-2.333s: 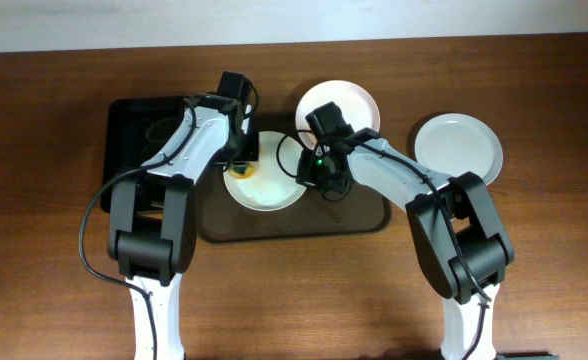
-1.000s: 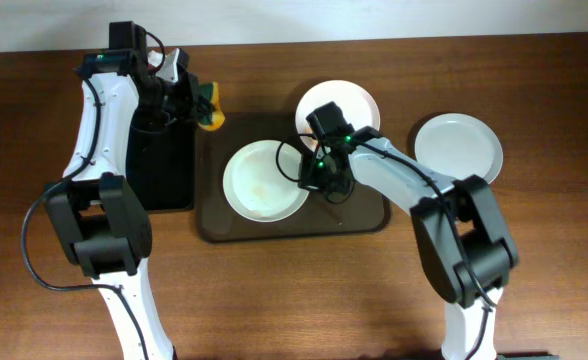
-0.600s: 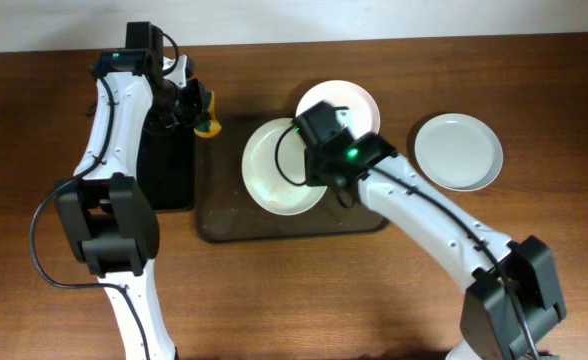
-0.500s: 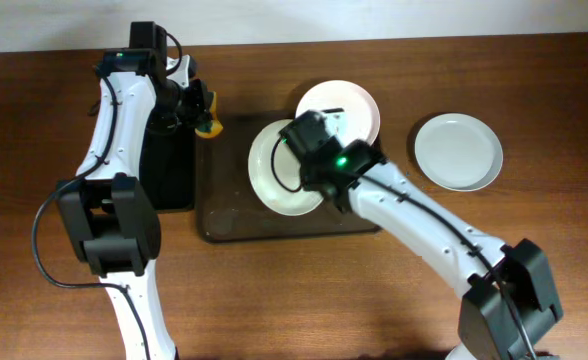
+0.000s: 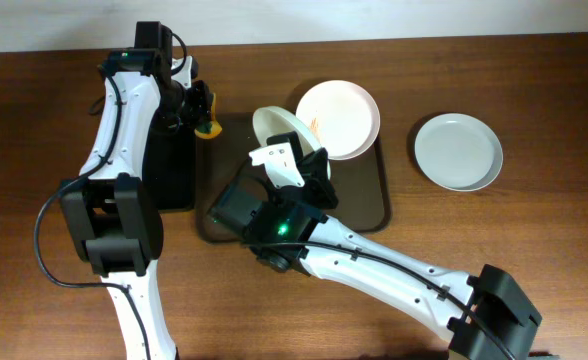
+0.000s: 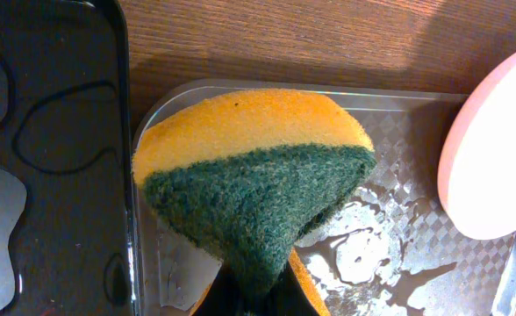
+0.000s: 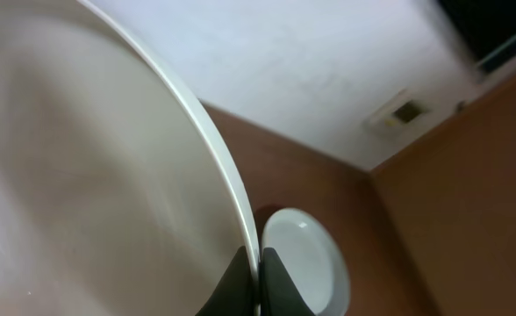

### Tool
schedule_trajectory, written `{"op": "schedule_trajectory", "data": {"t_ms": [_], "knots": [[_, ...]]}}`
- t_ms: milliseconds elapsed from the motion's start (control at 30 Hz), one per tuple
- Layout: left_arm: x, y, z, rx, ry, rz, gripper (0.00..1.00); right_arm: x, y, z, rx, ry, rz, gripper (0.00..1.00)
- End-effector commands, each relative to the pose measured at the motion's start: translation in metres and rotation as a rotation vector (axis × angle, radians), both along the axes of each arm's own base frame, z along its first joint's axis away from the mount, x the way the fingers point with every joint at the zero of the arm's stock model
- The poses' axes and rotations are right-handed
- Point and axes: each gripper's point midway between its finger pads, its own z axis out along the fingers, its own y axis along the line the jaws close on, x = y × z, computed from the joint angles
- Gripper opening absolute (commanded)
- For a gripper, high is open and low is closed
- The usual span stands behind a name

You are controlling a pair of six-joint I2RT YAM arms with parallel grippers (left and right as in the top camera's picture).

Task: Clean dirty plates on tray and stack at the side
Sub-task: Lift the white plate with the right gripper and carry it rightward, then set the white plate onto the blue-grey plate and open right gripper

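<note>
My right gripper is shut on the rim of a white plate and holds it tilted on edge above the dark brown tray. In the right wrist view the fingers pinch the plate's rim. A second plate with orange smears lies at the tray's far right corner. A third, clean plate lies on the table to the right and also shows in the right wrist view. My left gripper is shut on a yellow and green sponge over the tray's far left corner.
A black bin stands against the tray's left side; its shiny floor shows in the left wrist view. The tray's surface is wet. My right arm reaches across the table's front, high under the camera.
My right gripper has lifted the plate off the tray and tipped it on edge, the arm rising toward the camera. My left gripper moved the sponge to the tray's far left corner and holds there.
</note>
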Motion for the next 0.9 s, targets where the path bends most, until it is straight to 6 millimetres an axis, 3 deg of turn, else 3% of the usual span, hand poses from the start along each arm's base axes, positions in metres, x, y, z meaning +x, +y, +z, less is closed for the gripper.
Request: {"op": "schedule_trajectory", "data": {"t_ms": [0,233,400,533,667,867], "knots": [[0.003,0.000,0.001,0.008,-0.010,-0.005,0.01,-0.003,-0.011,0.038,-0.050,-0.162,-0.071,0.04],[0.003,0.000,0.001,0.008,-0.010,-0.005,0.00,-0.004,-0.013,0.044,-0.062,-0.196,-0.088,0.04],[0.003,0.000,0.001,0.008,-0.010,-0.005,0.01,0.001,-0.006,0.022,0.019,-0.093,-0.040,0.04],[0.003,0.000,0.001,0.008,-0.010,-0.005,0.01,0.011,-0.004,-0.008,0.200,0.088,0.011,0.04],[0.003,0.000,0.001,0.008,-0.010,-0.005,0.01,0.022,-0.021,-0.013,0.443,0.224,0.023,0.04],[0.003,0.000,0.001,0.008,-0.010,-0.005,0.00,0.044,-0.090,-0.019,0.823,0.411,-0.041,0.04]]}}
